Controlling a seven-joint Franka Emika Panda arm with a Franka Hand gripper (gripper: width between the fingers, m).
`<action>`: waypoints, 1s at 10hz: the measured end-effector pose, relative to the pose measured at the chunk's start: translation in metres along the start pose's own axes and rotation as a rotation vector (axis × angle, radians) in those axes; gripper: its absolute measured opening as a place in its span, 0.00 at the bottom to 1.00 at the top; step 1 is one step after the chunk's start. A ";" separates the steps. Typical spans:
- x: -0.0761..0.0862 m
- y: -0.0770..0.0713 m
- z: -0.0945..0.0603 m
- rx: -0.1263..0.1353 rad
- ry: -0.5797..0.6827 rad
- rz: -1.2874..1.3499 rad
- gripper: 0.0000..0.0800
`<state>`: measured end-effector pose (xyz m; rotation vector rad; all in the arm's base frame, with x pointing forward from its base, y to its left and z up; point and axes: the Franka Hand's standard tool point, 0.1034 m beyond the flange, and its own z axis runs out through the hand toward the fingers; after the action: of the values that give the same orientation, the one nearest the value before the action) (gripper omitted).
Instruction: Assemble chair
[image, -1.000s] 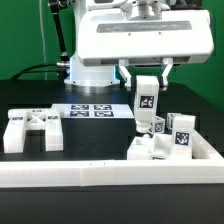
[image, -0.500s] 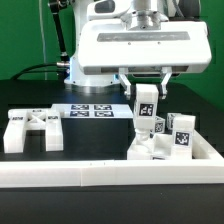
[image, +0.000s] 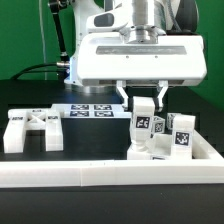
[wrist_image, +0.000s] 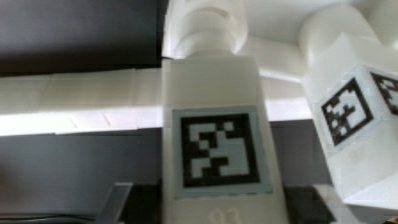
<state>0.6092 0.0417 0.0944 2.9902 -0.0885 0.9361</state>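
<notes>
My gripper (image: 145, 99) is shut on an upright white chair leg (image: 144, 123) with a black-and-white tag, gripping its top end. The leg's lower end reaches down among a cluster of white chair pieces (image: 177, 137) at the exterior view's right, where two more tagged blocks stand. Whether it touches them I cannot tell. In the wrist view the tagged leg (wrist_image: 217, 110) runs straight out from my gripper (wrist_image: 222, 200), and another tagged piece (wrist_image: 356, 100) stands beside it. An H-shaped white chair piece is at the exterior view's left.
The marker board (image: 92, 110) lies flat behind the parts on the black table. A long white border frame (image: 100, 176) runs along the front and up the right side, enclosing the cluster. The arm's broad white body hangs over the middle.
The arm has come down with the leg held in it. The leg's lower end now sits lower, among the pieces at the exterior view's right. The jaws have not changed.
</notes>
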 end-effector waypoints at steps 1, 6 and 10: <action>-0.002 0.001 0.001 -0.002 -0.004 0.003 0.37; -0.010 -0.004 0.007 -0.003 0.000 -0.003 0.37; -0.014 -0.001 0.008 -0.007 0.002 -0.012 0.37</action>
<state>0.6024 0.0437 0.0796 2.9795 -0.0735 0.9353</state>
